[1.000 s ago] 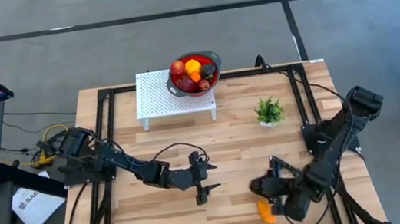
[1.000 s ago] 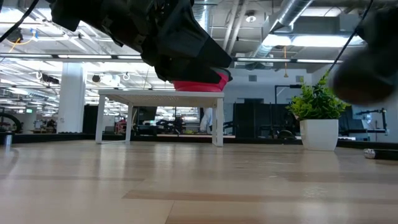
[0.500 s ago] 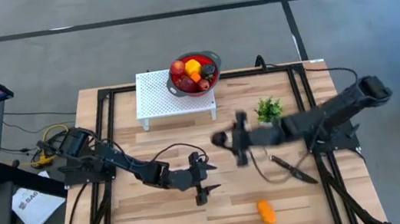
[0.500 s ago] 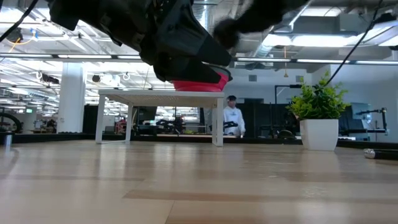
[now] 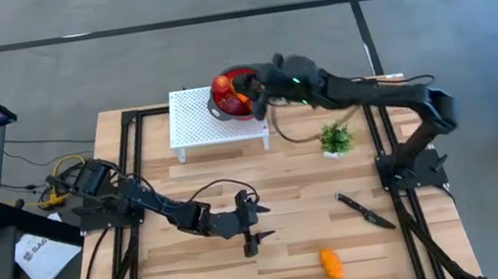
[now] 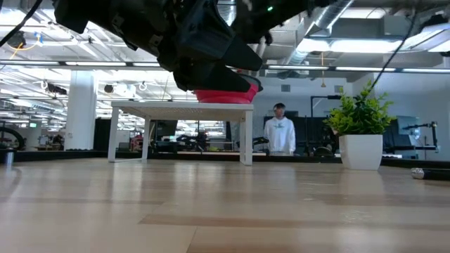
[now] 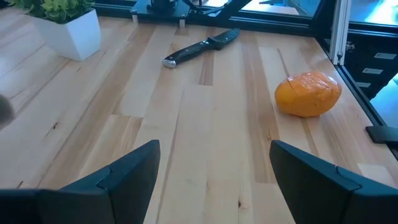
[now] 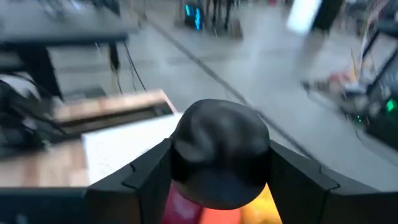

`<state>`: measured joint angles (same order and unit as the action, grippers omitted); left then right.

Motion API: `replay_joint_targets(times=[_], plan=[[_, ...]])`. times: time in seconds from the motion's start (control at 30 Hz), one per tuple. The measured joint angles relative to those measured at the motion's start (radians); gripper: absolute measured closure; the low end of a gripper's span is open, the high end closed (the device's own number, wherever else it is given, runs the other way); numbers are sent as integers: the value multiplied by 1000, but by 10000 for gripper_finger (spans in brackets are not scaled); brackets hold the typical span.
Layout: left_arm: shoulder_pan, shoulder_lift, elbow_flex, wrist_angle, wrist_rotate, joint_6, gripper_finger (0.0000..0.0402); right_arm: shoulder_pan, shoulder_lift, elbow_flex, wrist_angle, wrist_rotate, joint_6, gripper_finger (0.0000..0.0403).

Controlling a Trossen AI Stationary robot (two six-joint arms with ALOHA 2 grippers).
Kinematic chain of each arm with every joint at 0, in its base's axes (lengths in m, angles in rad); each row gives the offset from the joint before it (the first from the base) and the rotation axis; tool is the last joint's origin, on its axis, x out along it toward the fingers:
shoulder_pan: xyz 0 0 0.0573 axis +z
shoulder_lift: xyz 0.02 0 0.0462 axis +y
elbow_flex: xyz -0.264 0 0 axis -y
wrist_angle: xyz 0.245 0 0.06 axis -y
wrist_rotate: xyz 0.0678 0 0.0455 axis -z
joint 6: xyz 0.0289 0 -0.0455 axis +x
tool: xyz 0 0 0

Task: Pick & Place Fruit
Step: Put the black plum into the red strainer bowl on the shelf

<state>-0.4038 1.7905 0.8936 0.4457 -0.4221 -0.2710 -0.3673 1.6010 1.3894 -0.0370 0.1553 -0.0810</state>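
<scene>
A red bowl (image 5: 236,70) of fruit stands on a white perforated stand (image 5: 203,121) at the table's far side. My right gripper (image 5: 260,88) hangs over the bowl, shut on a near-black round fruit (image 8: 221,149); red and orange pieces (image 8: 249,208) show beneath it. One orange fruit (image 5: 331,263) (image 7: 308,93) lies on the table near the near edge. My left gripper (image 5: 249,228) (image 7: 214,152) waits open at mid-table, well above the wood, pointing toward that fruit. My right gripper pinches the near-black fruit between its two fingers (image 8: 134,180), one on each side of its round body (image 8: 186,155). The fruit is lifted clear, above the pieces in the bowl.
A black-handled knife (image 5: 366,211) (image 7: 202,48) lies on the table's right part. A small potted plant (image 5: 335,138) (image 6: 362,130) stands right of the stand. A black frame (image 5: 127,127) edges the table. A person (image 6: 281,132) stands in the room beyond.
My right gripper has swept from the near-right part of the table, beside the orange fruit, across the middle toward the far edge and now hangs over the bowl, carrying the near-black fruit. The orange fruit has stayed put. The person in the background has walked right.
</scene>
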Motion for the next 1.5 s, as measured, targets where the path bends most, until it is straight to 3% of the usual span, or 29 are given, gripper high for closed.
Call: replay_joint_targets(times=[0.27,0.47,0.9,1.5], plan=[[-1,0,0,5,0,-7,105,-101,268,388,-369,0,3,179],[-10,0,0,5,0,-7,105,-110,349,551,-617,1,-3,179],[-11,0,0,7,0,-7,105,-86,349,616,-806,3,3,169],[-11,0,0,8,0,-7,105,-86,349,615,-766,2,-6,127]])
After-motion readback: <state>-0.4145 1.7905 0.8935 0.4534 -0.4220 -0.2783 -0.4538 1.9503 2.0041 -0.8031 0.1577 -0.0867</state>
